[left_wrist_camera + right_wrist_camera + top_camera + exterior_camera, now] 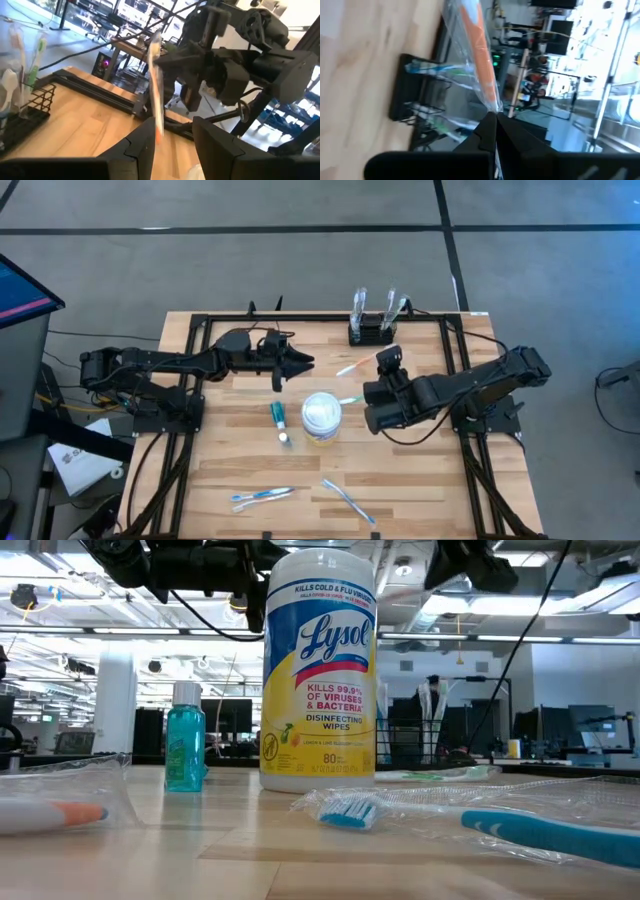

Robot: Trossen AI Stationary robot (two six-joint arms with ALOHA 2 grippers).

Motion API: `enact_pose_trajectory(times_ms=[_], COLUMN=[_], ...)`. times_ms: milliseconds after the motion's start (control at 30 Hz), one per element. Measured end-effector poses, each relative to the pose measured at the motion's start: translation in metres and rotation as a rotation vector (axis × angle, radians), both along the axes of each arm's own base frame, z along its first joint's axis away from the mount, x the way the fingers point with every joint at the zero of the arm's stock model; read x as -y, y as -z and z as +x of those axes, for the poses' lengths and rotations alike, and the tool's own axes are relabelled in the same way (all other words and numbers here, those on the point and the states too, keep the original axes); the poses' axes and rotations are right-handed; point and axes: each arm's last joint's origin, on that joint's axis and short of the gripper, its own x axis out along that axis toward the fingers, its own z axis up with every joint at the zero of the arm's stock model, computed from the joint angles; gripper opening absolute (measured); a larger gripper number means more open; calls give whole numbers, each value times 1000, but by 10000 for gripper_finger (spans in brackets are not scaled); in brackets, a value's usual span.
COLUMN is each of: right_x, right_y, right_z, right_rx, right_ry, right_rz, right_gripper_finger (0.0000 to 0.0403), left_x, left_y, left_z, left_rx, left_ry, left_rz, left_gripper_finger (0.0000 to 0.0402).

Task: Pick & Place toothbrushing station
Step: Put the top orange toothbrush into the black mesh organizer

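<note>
1. Pinched tight in your right gripper (490, 119), the jaws are clamped on the wrapped orange-handled toothbrush (479, 60), whose long axis runs straight out from the fingertips.
2. Beyond that tip lies the toothbrushing station (412, 102), a black rack with wrapped brushes already standing in it; by the high view it sits at the worktop's (420, 490) far edge, just past the right gripper.
3. Your right arm is clearly the nearer one. I judge the coming move turns on bringing the brush to the left gripper, which closes on it before the right one opens.
4. Your left gripper (170, 137) hovers left of centre, jaws apart and empty, facing the right arm.
5. Mind the white wipes tub (322, 416) at mid-worktop.
</note>
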Motion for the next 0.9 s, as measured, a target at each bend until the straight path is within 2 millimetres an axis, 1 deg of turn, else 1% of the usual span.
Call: enact_pose_trajectory(times_ms=[133, 433, 633, 900], right_x=[-3, -15, -19, -26], right_y=[-9, -17, -23, -22], right_z=[3, 20, 30, 46], right_rx=[6, 15, 42, 40], right_ry=[-26, -128, -167, -202], right_rz=[-50, -81, -100, -135], right_gripper_finger=[0, 0, 0, 0], left_x=[0, -2, 1, 10], left_y=[-1, -1, -1, -1], left_z=[0, -1, -1, 1], left_rx=[8, 7, 2, -3], left_ry=[21, 63, 116, 157], left_rz=[-52, -122, -158, -175], left_gripper_finger=[127, 127, 127, 127])
